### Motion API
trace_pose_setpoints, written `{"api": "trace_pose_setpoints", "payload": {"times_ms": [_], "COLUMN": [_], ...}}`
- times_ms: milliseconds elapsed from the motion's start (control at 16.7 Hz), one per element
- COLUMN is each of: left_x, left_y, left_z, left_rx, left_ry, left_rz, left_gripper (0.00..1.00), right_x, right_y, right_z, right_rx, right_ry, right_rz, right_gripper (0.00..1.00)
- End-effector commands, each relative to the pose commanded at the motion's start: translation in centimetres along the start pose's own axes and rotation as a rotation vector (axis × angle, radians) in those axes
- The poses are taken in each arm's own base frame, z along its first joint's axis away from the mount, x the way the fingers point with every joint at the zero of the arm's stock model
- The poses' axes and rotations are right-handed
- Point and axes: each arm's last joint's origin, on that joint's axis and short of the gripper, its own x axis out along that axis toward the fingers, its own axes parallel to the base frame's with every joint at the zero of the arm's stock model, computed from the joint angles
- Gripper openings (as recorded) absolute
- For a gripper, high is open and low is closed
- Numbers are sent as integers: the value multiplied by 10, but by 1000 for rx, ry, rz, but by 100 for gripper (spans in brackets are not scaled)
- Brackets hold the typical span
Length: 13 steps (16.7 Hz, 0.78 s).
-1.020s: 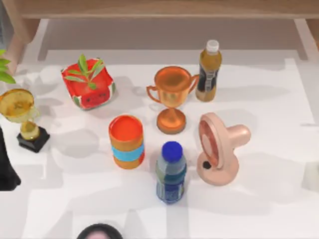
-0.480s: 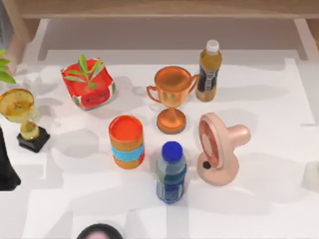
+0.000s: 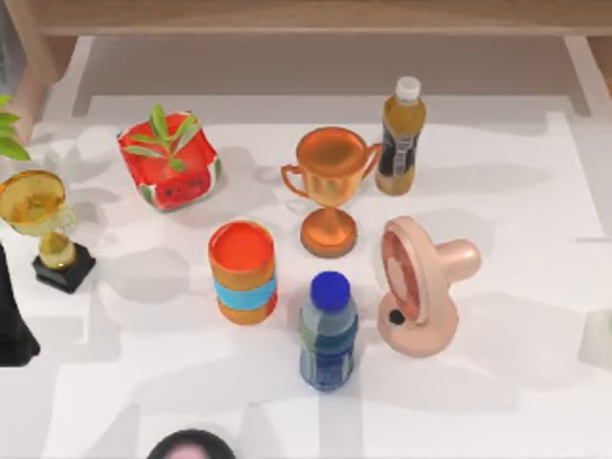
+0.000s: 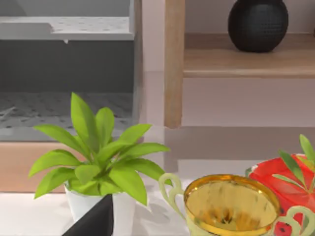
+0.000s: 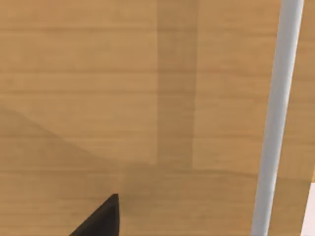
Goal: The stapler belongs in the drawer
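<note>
The stapler is out of view. My left arm (image 3: pixel 11 316) is a dark shape parked at the table's left edge beside a gold trophy (image 3: pixel 43 225). In the left wrist view a dark tip of the left gripper (image 4: pixel 96 219) sits before a potted plant (image 4: pixel 98 157). The right wrist view has a dark tip of my right gripper (image 5: pixel 101 219) close to a wooden panel (image 5: pixel 98 88) with a white bar (image 5: pixel 275 123). I cannot tell whether that panel is the drawer.
On the table stand a red watermelon pot (image 3: pixel 170 158), an orange trophy (image 3: pixel 330 186), a tea bottle (image 3: pixel 400 139), an orange can (image 3: pixel 243 271), a blue-capped bottle (image 3: pixel 328 330) and a pink fan (image 3: pixel 421 287). Wooden furniture (image 3: pixel 306 14) runs along the back. A faint pale patch (image 3: pixel 601 339) sits at the right edge.
The pale patch at the table's right edge was brighter half a second ago and is fainter now. Nothing else has moved.
</note>
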Motion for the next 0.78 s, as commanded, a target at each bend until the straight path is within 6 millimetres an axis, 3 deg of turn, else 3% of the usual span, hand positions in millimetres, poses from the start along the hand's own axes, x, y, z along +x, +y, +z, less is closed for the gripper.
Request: {"api": "trace_pose_setpoints", "payload": {"times_ms": [660,780], "left_x": [0,0], "left_y": [0,0], "left_z": [0,0], "left_rx": [0,0], "left_ry": [0,0], "left_rz": [0,0], "left_gripper": [100,100], "right_x": [0,0], "right_y": [0,0], "right_z": [0,0], "right_rx": [0,0], "right_ry": [0,0], "right_rz": [0,0], "right_gripper": [2,0]}}
